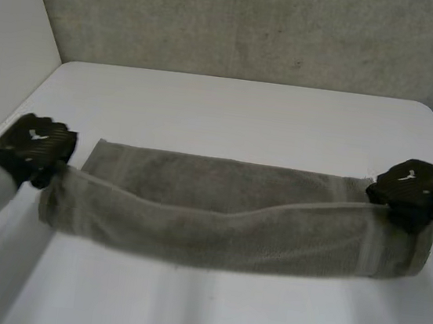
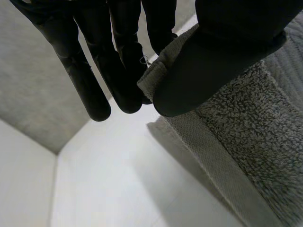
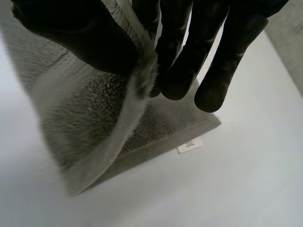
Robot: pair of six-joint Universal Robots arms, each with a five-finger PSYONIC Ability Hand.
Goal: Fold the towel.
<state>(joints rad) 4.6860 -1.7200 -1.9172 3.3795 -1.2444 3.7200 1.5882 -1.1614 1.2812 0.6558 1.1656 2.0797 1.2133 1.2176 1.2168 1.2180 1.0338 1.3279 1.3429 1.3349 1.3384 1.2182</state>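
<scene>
Operator: Where does the towel stand?

Inspector: The towel (image 1: 226, 211) lies across the surface (image 1: 231, 108), far edge down, near edge raised. Your left hand (image 1: 33, 143) pinches the near left corner between thumb and fingers. Your right hand (image 1: 413, 186) pinches the near right corner likewise. The middle sags between them.

Operator: Risks?

Inspector: Both pinches sit close to the hem, so in my judgement a quick pull may slip a corner free. Carry the hands unevenly and the fold lands skewed. The sagging middle may drag and bunch the lower layer.
</scene>
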